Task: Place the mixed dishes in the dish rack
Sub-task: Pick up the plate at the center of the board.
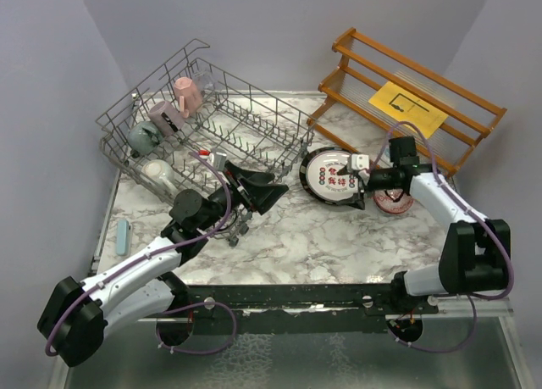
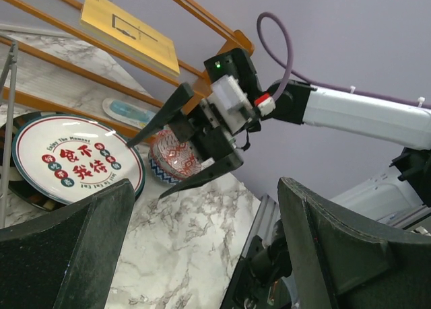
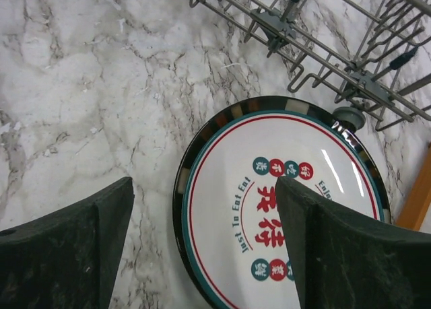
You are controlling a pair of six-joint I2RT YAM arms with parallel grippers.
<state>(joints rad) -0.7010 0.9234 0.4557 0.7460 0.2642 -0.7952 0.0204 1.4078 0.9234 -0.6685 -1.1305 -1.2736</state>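
right gripper [image 3: 203,188], 'just to eat' plate [image 3: 289,181]

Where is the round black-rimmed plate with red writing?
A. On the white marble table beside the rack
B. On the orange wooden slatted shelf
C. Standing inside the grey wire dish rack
A: the round black-rimmed plate with red writing rests on the white marble table, just outside the grey wire dish rack.

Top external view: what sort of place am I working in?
Likely a staged lab cell, not a real kitchen: a marble-patterned tabletop boxed in by plain lilac walls, with a grey wire dish rack standing on it.
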